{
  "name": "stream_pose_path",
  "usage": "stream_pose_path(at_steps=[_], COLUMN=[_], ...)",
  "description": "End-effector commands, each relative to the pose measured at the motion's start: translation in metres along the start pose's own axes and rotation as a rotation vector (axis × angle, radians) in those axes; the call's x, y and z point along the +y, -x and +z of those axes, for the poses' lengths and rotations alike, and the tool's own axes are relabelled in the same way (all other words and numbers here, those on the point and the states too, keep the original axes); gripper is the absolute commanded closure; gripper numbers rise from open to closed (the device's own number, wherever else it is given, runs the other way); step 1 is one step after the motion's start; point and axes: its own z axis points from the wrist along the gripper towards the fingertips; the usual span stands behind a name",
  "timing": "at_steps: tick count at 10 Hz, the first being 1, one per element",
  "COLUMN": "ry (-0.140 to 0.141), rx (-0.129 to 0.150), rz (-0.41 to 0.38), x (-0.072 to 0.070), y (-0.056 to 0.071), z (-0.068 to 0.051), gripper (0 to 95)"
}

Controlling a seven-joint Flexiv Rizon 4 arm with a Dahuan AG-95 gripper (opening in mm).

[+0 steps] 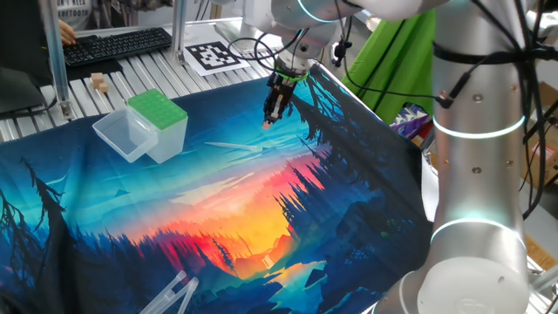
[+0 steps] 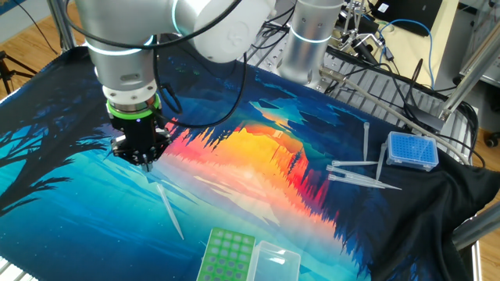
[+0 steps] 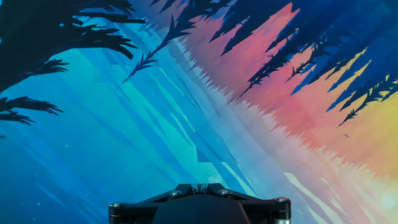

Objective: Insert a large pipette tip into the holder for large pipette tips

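Note:
The large pipette tip [image 2: 169,208] lies flat on the printed cloth, a thin whitish cone; in one fixed view it shows only as a faint pale line [image 1: 234,146]. The holder [image 1: 159,116] has a green perforated top and frosted sides, and its clear lid [image 1: 124,136] hangs open beside it. It also shows at the bottom edge of the other fixed view [image 2: 226,256]. My gripper [image 2: 146,161] hangs over the cloth just beyond the tip's far end, pointing down, also seen in the first fixed view [image 1: 274,116]. Its fingers look shut with nothing between them. In the hand view only the gripper's base [image 3: 199,188] shows.
A blue tip box [image 2: 412,151] and several loose tips [image 2: 355,169] lie at the cloth's far right. Two of these tips also show at the bottom edge of the other fixed view. A keyboard [image 1: 113,44] and a marker tag [image 1: 215,55] sit on the slatted table behind.

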Motion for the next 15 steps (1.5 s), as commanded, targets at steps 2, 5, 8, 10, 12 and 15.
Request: stream_pose_path(at_steps=[2,5,8,10,12,15], ry=[0.002,0.001,-0.001,-0.050,-0.073,-0.058], rx=[-0.001,0.003,-0.007,-0.035,-0.070,-0.089], rz=[0.006,0.003,-0.007,0.010,0.015,-0.012], x=[0.0009,0.0008,0.0008,0.0008,0.0008,0.0008], y=[-0.0002,-0.0007,-0.0007,-0.0007,-0.0007,-0.0007], z=[0.0011,0.0011,0.0011,0.0011,0.0011,0.0011], gripper=[95.0,95.0,95.0,95.0,95.0,95.0])
